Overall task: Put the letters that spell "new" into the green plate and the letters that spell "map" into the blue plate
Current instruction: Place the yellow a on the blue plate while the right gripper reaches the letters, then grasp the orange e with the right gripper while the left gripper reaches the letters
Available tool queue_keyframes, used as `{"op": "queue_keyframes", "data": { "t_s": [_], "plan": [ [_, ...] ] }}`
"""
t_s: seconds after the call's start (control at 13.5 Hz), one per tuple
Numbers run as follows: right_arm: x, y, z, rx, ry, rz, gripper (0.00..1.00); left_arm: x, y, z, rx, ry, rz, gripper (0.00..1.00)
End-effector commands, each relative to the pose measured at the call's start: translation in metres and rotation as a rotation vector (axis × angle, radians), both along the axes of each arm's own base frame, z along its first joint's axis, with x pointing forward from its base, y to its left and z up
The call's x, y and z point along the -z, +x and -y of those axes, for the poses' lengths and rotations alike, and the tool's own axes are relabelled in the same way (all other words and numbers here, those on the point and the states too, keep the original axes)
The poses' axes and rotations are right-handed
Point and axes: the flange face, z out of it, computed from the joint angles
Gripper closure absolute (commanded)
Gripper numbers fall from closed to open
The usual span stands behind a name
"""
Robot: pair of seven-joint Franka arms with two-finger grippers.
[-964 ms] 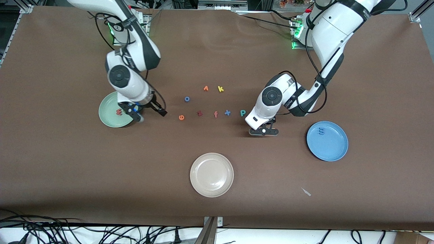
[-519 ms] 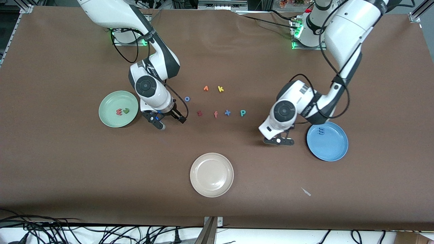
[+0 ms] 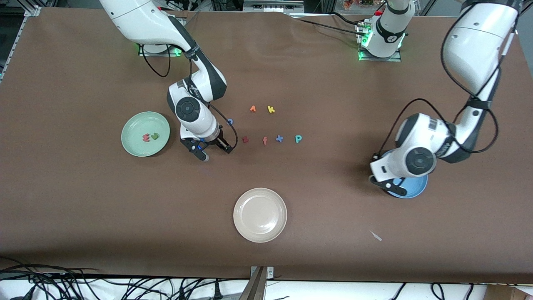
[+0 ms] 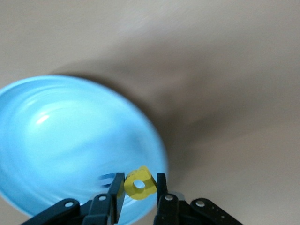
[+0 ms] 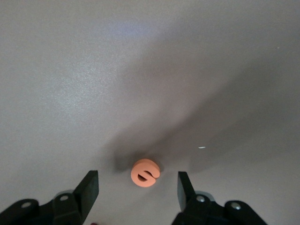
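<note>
The green plate (image 3: 145,133) holds the w (image 3: 146,138) and n (image 3: 155,136). The e (image 5: 145,173) lies on the table between the right gripper's (image 5: 138,187) open fingers, untouched. The left gripper (image 4: 138,188) pinches the yellow a (image 4: 139,183) over the blue plate (image 4: 56,140). The p (image 3: 298,138) waits in the row.

Three plates sit on the table: one green plate (image 3: 133,124), one blue plate (image 3: 416,189) and one beige plate (image 3: 260,215). Twelve small foam letters show in all: two in the green plate, one in the blue plate, seven loose on the table, one orange e (image 5: 145,173) and one yellow a (image 4: 139,183).
</note>
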Motion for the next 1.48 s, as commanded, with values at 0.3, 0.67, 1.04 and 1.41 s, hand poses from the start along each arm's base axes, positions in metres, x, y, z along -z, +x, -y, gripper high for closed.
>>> {"op": "queue_keyframes", "data": {
  "t_s": [0.3,0.67,1.04,1.41],
  "plan": [
    [0.002,0.001,-0.011,0.002,0.002,0.013,0.23,-0.004,0.012,-0.045,0.155,0.003,-0.010,0.00],
    [0.001,0.003,-0.014,0.002,0.008,0.022,0.23,-0.036,0.004,0.047,-0.172,-0.104,0.028,0.00],
    [0.028,-0.002,-0.030,-0.018,0.012,0.023,0.23,-0.042,-0.031,0.169,-0.355,-0.059,0.045,0.00],
    [0.034,0.001,-0.017,-0.006,-0.025,0.032,0.23,-0.010,-0.093,0.268,-0.505,-0.066,0.103,0.00]
  ]
}}
